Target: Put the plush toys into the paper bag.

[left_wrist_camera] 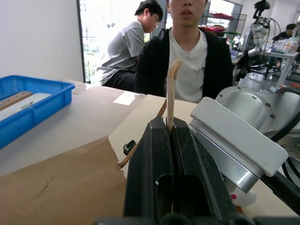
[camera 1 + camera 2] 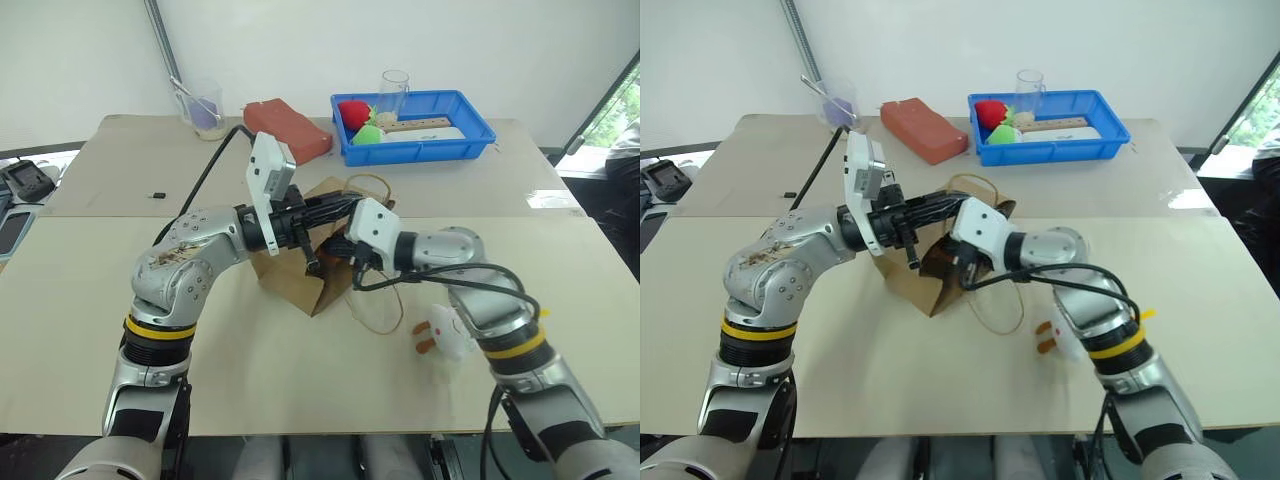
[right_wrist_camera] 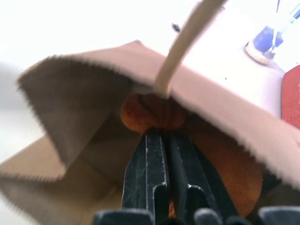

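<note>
The brown paper bag [image 2: 300, 275] lies tipped on the table, its mouth facing my right arm. My left gripper [image 1: 168, 123] is shut on the bag's beige cord handle [image 1: 171, 89] and holds the mouth up. My right gripper [image 3: 161, 133] reaches into the mouth, its closed fingertips against the reddish-brown plush toy [image 3: 150, 115], which sits just under the bag's upper edge [image 3: 211, 101]. The white plush toy [image 2: 448, 330] with orange feet lies on the table beside my right forearm, apart from both grippers.
At the table's far side stand a blue tray [image 2: 470, 130] with red and green toys, a clear cup [image 2: 394, 90], a reddish-orange block [image 2: 285, 125] and a plastic cup [image 2: 205, 110]. Two people [image 1: 187, 61] sit beyond the table.
</note>
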Controlling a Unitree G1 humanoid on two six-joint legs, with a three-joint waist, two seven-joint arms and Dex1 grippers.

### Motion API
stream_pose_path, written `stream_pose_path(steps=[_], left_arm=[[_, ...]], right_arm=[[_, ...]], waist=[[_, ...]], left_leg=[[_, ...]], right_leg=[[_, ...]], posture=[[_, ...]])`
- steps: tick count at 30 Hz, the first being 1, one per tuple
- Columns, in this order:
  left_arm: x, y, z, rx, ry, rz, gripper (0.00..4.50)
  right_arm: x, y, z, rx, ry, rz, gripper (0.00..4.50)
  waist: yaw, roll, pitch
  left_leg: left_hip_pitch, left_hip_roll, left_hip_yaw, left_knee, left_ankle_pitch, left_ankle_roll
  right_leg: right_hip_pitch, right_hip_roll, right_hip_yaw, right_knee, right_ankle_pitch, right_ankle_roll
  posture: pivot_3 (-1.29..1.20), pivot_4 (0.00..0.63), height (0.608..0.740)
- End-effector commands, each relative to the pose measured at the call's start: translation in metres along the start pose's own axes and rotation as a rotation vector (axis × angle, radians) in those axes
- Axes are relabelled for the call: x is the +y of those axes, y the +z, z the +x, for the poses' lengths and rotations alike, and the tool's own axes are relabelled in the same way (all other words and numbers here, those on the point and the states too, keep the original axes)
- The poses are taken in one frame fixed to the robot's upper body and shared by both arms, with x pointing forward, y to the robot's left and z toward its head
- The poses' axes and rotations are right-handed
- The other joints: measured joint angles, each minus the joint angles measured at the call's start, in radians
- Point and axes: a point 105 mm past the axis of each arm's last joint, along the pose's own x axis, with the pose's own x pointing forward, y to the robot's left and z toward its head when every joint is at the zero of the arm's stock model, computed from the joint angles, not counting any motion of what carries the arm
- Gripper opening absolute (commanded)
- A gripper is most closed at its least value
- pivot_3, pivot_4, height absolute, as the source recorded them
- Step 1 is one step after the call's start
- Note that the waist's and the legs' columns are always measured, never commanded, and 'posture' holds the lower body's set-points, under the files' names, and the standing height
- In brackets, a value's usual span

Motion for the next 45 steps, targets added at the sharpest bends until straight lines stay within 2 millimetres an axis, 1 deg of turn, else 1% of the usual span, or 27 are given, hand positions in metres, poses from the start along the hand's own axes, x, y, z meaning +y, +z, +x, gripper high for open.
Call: stream_pose_path(steps=[1, 6, 8, 9, 11, 14, 16, 17, 20, 21, 24, 27, 31, 33, 36, 39, 42, 45], left_arm=[[-0.012, 0.011, 0.003, -0.035, -0.043, 0.038, 0.0], [-0.01, 0.008, 0.002, -0.029, -0.032, 0.04, 0.0], [-0.011, 0.008, 0.003, -0.033, -0.033, 0.036, 0.0], [-0.011, 0.008, 0.003, -0.036, -0.03, 0.031, 0.0], [-0.011, 0.006, 0.003, -0.032, -0.028, 0.029, 0.0], [-0.013, 0.003, 0.003, -0.023, -0.037, 0.031, 0.0], [-0.014, 0.003, 0.002, -0.03, -0.038, 0.021, 0.0], [-0.013, 0.003, 0.002, -0.035, -0.037, 0.015, 0.0], [-0.012, 0.002, 0.001, -0.034, -0.025, 0.011, 0.0], [-0.011, 0.002, 0.0, -0.033, -0.024, 0.011, 0.0], [-0.011, 0.001, 0.0, -0.03, -0.022, 0.01, 0.0], [-0.012, -0.001, 0.0, -0.022, -0.025, 0.017, 0.0], [-0.013, -0.001, 0.0, -0.022, -0.024, 0.017, 0.0], [-0.011, 0.001, -0.001, -0.032, -0.013, 0.004, 0.0], [-0.01, 0.001, -0.003, -0.028, -0.009, -0.001, 0.0], [-0.011, 0.0, -0.005, -0.02, -0.013, -0.001, 0.0], [-0.01, 0.0, -0.005, -0.02, -0.011, -0.002, 0.0], [-0.009, 0.0, -0.005, -0.025, -0.005, -0.009, 0.0]], right_arm=[[-0.016, 0.008, -0.005, -0.017, -0.101, -0.012, 1.46], [-0.019, 0.017, -0.02, -0.041, -0.109, 0.016, 3.21], [-0.021, 0.02, -0.035, -0.039, -0.109, 0.015, 3.92], [-0.022, 0.022, -0.046, -0.037, -0.096, 0.026, 4.21], [-0.015, 0.024, -0.069, -0.022, -0.029, 0.048, 4.21], [0.001, 0.02, -0.102, 0.048, 0.094, 0.076, 4.21], [0.002, 0.01, -0.124, 0.141, 0.109, 0.091, 4.21], [0.002, 0.007, -0.13, 0.17, 0.108, 0.094, 4.21], [0.005, -0.016, -0.155, 0.321, 0.084, 0.07, 4.21], [0.006, -0.022, -0.16, 0.355, 0.087, 0.063, 4.21], [0.019, -0.054, -0.174, 0.489, 0.103, 0.058, 4.21], [0.025, -0.081, -0.179, 0.55, 0.082, 0.08, 4.21], [0.029, -0.104, -0.178, 0.581, 0.048, 0.144, 4.21], [0.028, -0.111, -0.178, 0.592, 0.026, 0.174, 4.21], [0.03, -0.12, -0.18, 0.62, 0.022, 0.187, 3.36], [0.03, -0.121, -0.18, 0.616, 0.028, 0.194, 2.34], [0.029, -0.112, -0.176, 0.576, 0.03, 0.215, 1.32], [0.031, -0.098, -0.17, 0.508, 0.05, 0.262, 0.34]], waist=[[0.002, 0.0, 0.0], [0.003, 0.0, 0.0], [0.006, 0.0, 0.0], [0.007, 0.0, 0.0], [0.012, 0.0, 0.0], [0.02, 0.0, 0.0], [0.023, 0.0, 0.0], [0.022, 0.0, 0.0], [0.023, 0.0, 0.0], [0.023, 0.0, 0.0], [0.023, 0.0, 0.0], [0.022, 0.0, 0.0], [0.021, -0.001, 0.0], [0.021, -0.001, 0.0], [0.024, -0.001, 0.0], [0.024, -0.001, 0.0], [0.024, -0.001, 0.0], [0.023, -0.001, 0.0]], left_leg=[[0.0, 0.0, 0.0, 0.0, 0.0, 0.0], [0.0, -0.001, 0.0, 0.0, 0.0, 0.0], [0.0, -0.001, 0.0, 0.0, 0.0, 0.0], [0.0, -0.001, 0.0, 0.0, 0.0, 0.0], [-0.001, -0.001, 0.0, 0.0, 0.0, 0.0], [-0.001, -0.001, 0.0, 0.0, 0.0, 0.001], [0.0, -0.001, 0.0, 0.0, -0.001, 0.001], [-0.001, -0.001, 0.001, 0.0, -0.001, 0.001], [0.0, -0.001, 0.001, 0.0, -0.001, 0.001], [0.0, -0.001, 0.001, 0.0, -0.001, 0.001], [0.0, -0.001, 0.002, 0.0, -0.001, 0.001], [0.0, -0.001, 0.003, 0.001, -0.001, 0.001], [0.001, -0.001, 0.003, 0.001, -0.001, 0.001], [0.001, -0.001, 0.002, 0.001, -0.001, 0.001], [0.001, -0.001, 0.002, 0.001, -0.001, 0.001], [0.001, -0.001, 0.002, 0.001, -0.001, 0.001], [0.001, -0.001, 0.002, 0.001, -0.001, 0.001], [0.001, -0.001, 0.002, 0.001, -0.001, 0.001]], right_leg=[[0.0, 0.0, 0.0, 0.0, 0.0, 0.0], [0.0, -0.001, 0.0, 0.0, 0.0, 0.0], [0.0, -0.001, 0.0, 0.0, 0.0, 0.0], [0.0, -0.001, 0.0, -0.001, 0.0, 0.0], [0.0, -0.001, 0.0, -0.001, 0.0, 0.0], [0.001, -0.001, 0.0, -0.002, 0.0, 0.0], [0.002, -0.001, 0.0, -0.003, 0.0, 0.0], [0.001, -0.001, 0.0, -0.004, 0.0, 0.0], [0.002, 0.0, 0.0, -0.003, 0.0, 0.0], [0.003, 0.0, 0.0, -0.003, 0.0, 0.0], [0.002, 0.0, 0.0, -0.003, 0.0, 0.001], [0.002, 0.0, 0.001, -0.003, 0.0, 0.001], [0.002, 0.0, 0.001, -0.003, 0.0, 0.001], [0.002, 0.0, 0.001, -0.003, 0.0, 0.001], [0.003, 0.0, 0.001, -0.003, 0.0, 0.001], [0.003, 0.0, 0.001, -0.003, 0.0, 0.001], [0.003, 0.0, 0.001, -0.003, 0.0, 0.001], [0.003, 0.0, 0.001, -0.003, 0.0, 0.001]], posture=[[0.0, 0.15, 0.74], [0.0, 0.15, 0.74], [0.0, 0.15, 0.74], [0.0, 0.15, 0.74], [0.0, 0.15, 0.74], [0.0, 0.15, 0.74], [0.0, 0.15, 0.74], [0.0, 0.15, 0.74], [0.0, 0.15, 0.74], [0.0, 0.15, 0.74], [0.0, 0.15, 0.74], [0.0, 0.15, 0.74], [0.0, 0.15, 0.74], [0.0, 0.15, 0.74], [0.0, 0.15, 0.74], [0.0, 0.15, 0.74], [0.0, 0.15, 0.74], [0.0, 0.15, 0.74]])
